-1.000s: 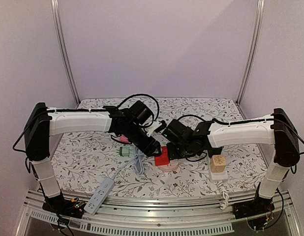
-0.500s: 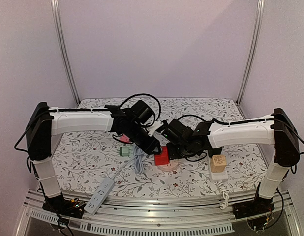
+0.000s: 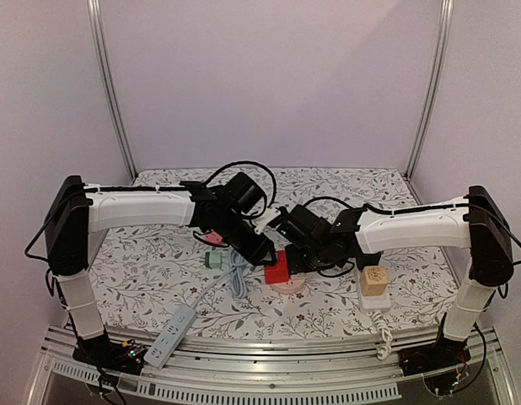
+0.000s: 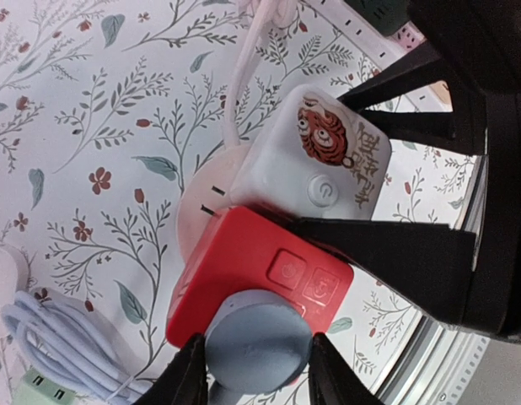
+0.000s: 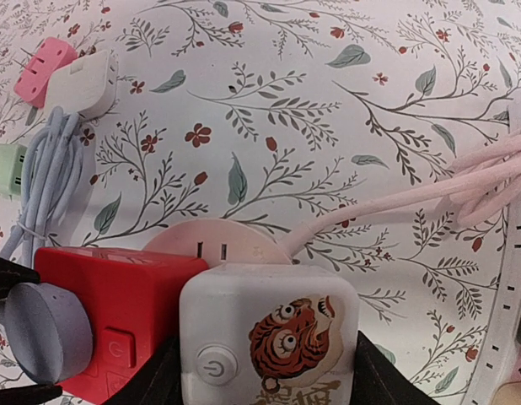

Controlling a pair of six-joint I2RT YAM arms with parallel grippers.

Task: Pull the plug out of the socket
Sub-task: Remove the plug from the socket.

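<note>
Grey round plug [image 4: 259, 337], a smooth plastic disc, sits at the bottom centre of the left wrist view. It is pushed into the side of a glossy red cube-shaped socket adapter [image 4: 244, 270]. No gap shows between the plug and the red face, so it looks fully seated and the pull has not begun.

The left gripper [image 4: 257, 359] has its two black fingers [image 4: 189, 375] on either side of the plug, not yet clamped on it as far as I can judge.

Just above the red adapter in that view, touching it, is a white rounded cube [image 4: 324, 156] with a tiger picture and a power button. Both stand on a pale pink round base [image 4: 201, 202] with a pink cord [image 5: 395, 202]. The right gripper [image 5: 262, 359] is clamped around the white cube, one finger on each side, seemingly bracing the stack.

What is left, I judge, is to clamp the plug and draw it straight out from the red face. Everything lies mid-table on a floral cloth [image 4: 83, 126].
</note>
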